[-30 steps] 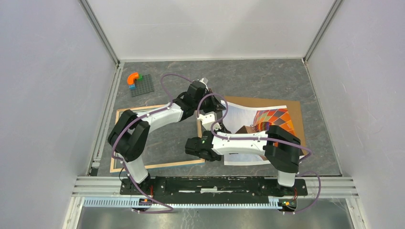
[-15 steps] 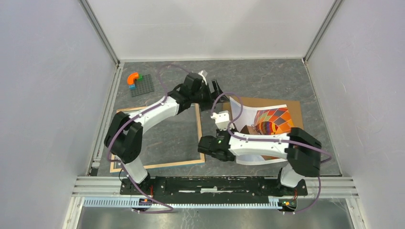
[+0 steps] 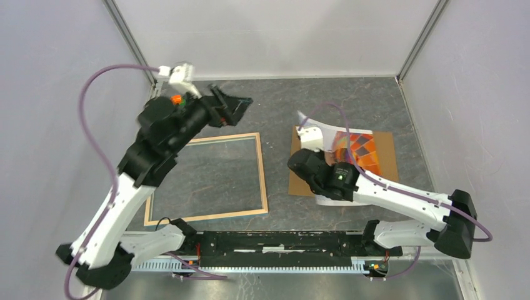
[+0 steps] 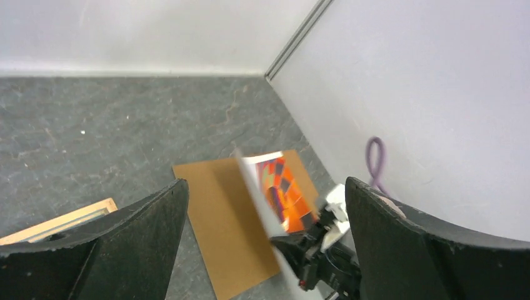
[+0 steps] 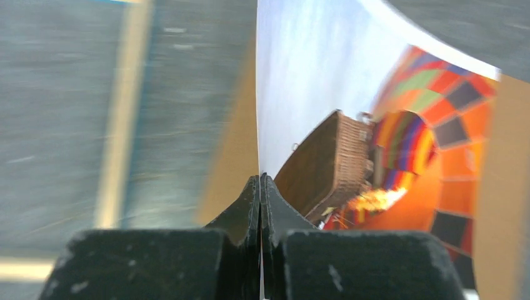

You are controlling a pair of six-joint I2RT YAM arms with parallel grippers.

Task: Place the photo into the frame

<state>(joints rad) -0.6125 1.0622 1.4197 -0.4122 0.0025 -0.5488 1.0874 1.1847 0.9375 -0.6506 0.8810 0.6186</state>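
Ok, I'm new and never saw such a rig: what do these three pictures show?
Two white-and-black robot arms are bolted at the near edge of a grey table. The wide picture comes from a fixed camera overhead; the other two from a camera on each wrist, looking past its own tool. On the table lie a light wooden picture frame and a brown backing board. The right tool is shut on the edge of a paper photo of a red-orange hot-air balloon, which curls off the board. The left tool is raised, open and empty.
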